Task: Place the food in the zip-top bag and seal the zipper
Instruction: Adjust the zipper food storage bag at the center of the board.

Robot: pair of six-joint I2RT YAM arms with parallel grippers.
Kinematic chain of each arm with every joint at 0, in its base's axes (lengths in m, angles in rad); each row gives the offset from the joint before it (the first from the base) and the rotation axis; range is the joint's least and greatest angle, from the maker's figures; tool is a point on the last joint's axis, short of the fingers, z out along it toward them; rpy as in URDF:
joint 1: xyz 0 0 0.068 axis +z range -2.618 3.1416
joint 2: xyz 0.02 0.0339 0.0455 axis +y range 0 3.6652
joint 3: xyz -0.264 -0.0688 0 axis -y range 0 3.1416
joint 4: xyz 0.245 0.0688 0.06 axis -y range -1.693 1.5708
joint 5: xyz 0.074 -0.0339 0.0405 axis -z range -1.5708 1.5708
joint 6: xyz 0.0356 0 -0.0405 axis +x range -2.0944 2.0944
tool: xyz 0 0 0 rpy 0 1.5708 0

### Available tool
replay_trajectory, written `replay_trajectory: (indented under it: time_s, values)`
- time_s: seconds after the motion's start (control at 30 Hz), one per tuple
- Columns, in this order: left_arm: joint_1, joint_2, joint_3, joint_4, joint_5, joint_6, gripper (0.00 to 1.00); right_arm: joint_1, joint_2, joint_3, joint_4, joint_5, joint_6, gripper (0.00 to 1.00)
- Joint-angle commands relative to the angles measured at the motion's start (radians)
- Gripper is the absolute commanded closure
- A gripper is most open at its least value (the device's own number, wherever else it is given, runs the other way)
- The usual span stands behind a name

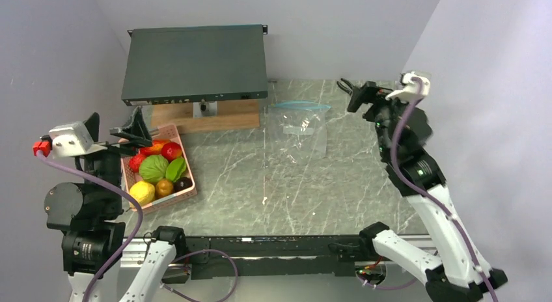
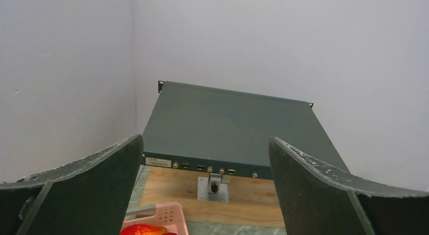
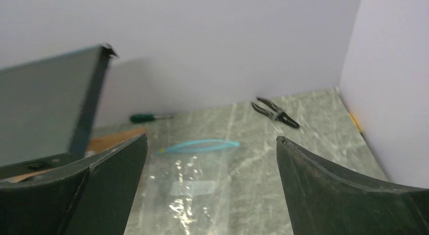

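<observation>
Open, the left gripper [image 1: 133, 133] hovers by the food [image 1: 154, 167], likely to pick. The right gripper [image 1: 355, 97], open too, faces the zipper [image 1: 299, 105]

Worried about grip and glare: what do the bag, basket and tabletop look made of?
Bag: thin clear plastic film, glossy; the veins beneath show through and it glints. Basket: pink moulded plastic, with perforated walls. Tabletop: grey veined stone or stone-look laminate, slightly shiny; I cannot tell which.
</observation>
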Motion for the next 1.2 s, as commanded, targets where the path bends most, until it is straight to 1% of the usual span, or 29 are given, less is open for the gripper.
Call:
replay_trajectory:
  time_s: [0.0,0.1,0.23,0.4,0.43,0.5,0.6,0.73,0.8,0.9,1.03,1.1,1.17]
  values:
    - [0.016,0.017,0.047,-0.067,-0.011,-0.036,0.0,0.006,0.11,0.007,-0.085,0.126,0.064,0.0]
    - [0.016,0.019,0.039,-0.082,-0.017,-0.037,0.0,0.007,0.158,0.038,-0.137,0.135,0.095,0.0]
    - [0.016,0.023,0.021,-0.102,-0.025,-0.038,0.0,0.007,0.226,0.038,-0.141,0.145,0.119,0.0]
    - [0.016,0.023,-0.037,-0.098,-0.006,-0.046,0.0,0.006,0.327,0.045,-0.169,0.104,0.144,0.0]
    - [0.016,0.028,-0.05,-0.108,0.005,-0.05,0.0,0.003,0.342,0.034,-0.159,0.065,0.134,0.0]
    - [0.016,0.045,-0.066,-0.14,0.029,-0.059,0.0,-0.027,0.39,0.006,-0.125,-0.086,0.105,0.0]
    - [0.016,0.049,-0.099,-0.185,0.076,-0.073,0.0,-0.09,0.464,0.013,-0.147,-0.229,0.136,0.0]
    - [0.016,0.018,-0.156,-0.236,0.155,-0.092,0.0,-0.256,0.5,-0.074,-0.039,-0.585,0.201,0.0]
    - [0.016,-0.001,-0.188,-0.267,0.203,-0.118,0.0,-0.327,0.529,-0.11,0.021,-0.723,0.225,0.0]
    - [0.016,-0.027,-0.234,-0.316,0.266,-0.177,0.0,-0.402,0.594,-0.133,0.064,-0.844,0.251,0.0]
    - [0.016,-0.053,-0.287,-0.369,0.382,-0.241,0.0,-0.485,0.692,-0.171,0.165,-1.042,0.296,0.0]
    - [0.016,-0.064,-0.315,-0.391,0.424,-0.263,0.0,-0.498,0.744,-0.173,0.204,-1.1,0.322,0.0]
    - [0.016,-0.077,-0.345,-0.402,0.451,-0.292,0.0,-0.505,0.792,-0.184,0.256,-1.127,0.361,0.0]
